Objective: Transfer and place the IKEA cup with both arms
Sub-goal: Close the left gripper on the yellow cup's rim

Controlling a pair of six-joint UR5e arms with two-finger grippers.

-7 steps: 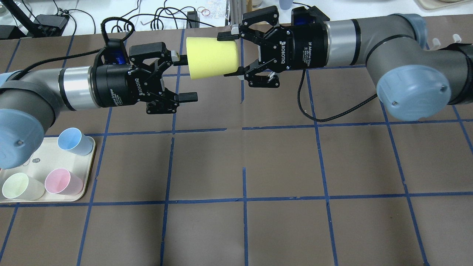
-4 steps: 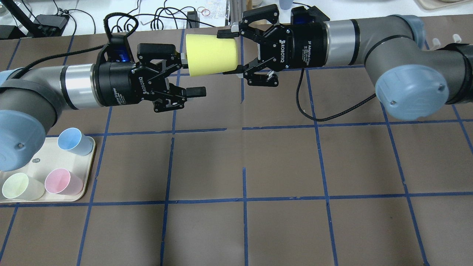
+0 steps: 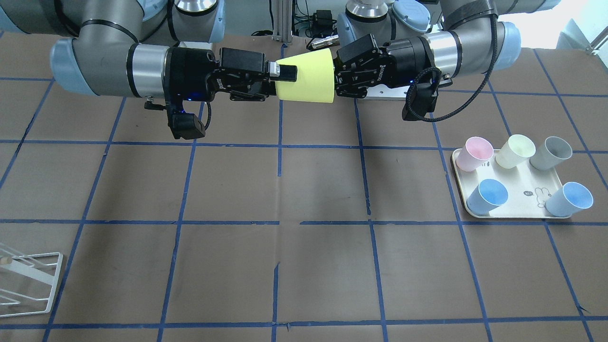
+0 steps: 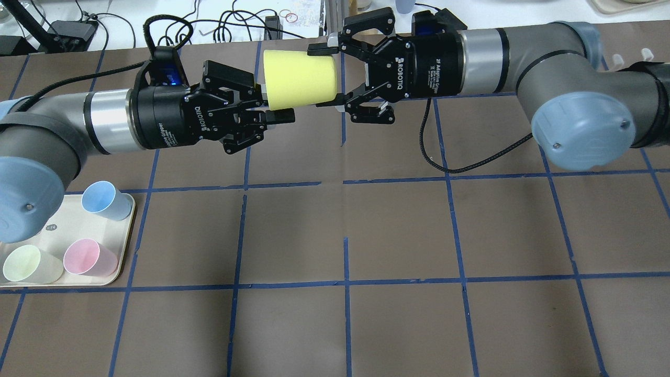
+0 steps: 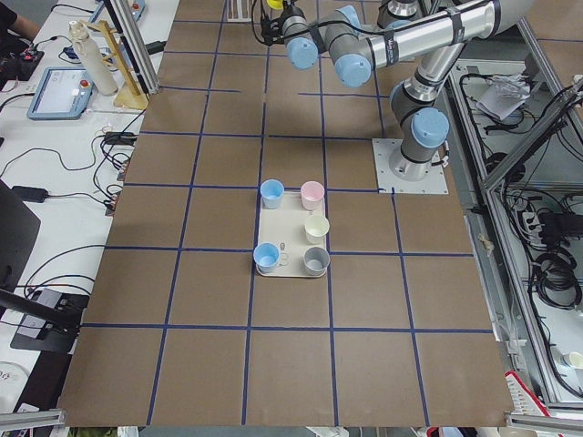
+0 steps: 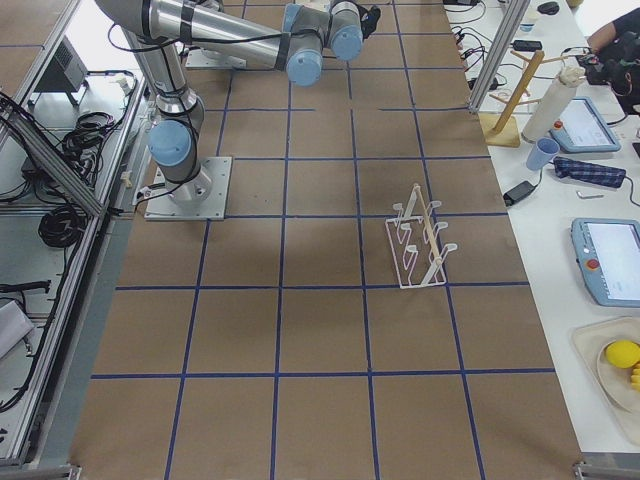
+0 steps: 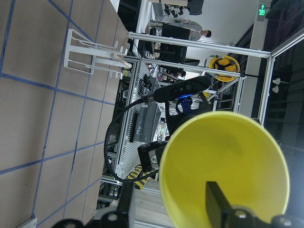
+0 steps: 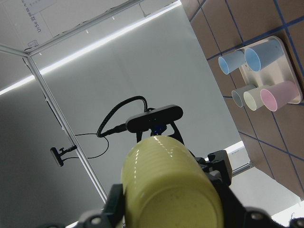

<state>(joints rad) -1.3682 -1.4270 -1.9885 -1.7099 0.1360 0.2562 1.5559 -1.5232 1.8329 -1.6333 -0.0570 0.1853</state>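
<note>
The bright yellow IKEA cup (image 4: pixel 298 78) hangs on its side in the air over the far middle of the table. My right gripper (image 4: pixel 330 76) is shut on its narrow base end, with one finger on its far side and one on its near side. My left gripper (image 4: pixel 275 107) is at the wide mouth, partly closed. In the left wrist view one finger (image 7: pixel 216 202) is inside the cup (image 7: pixel 223 156) and the other is outside the rim, and neither presses the wall. The front view shows the cup (image 3: pixel 306 78) between the right gripper (image 3: pixel 285 76) and the left gripper (image 3: pixel 341 78).
A cream tray (image 3: pixel 522 202) at my left holds pink (image 3: pixel 477 152), pale cream (image 3: pixel 517 149), grey (image 3: pixel 553 152) and two blue cups (image 3: pixel 489 194). The tray also shows in the overhead view (image 4: pixel 78 230). A white wire rack (image 3: pixel 28 280) stands at my far right.
My left gripper narrowed its jaws across the rim. The right gripper and the cup stayed still.
</note>
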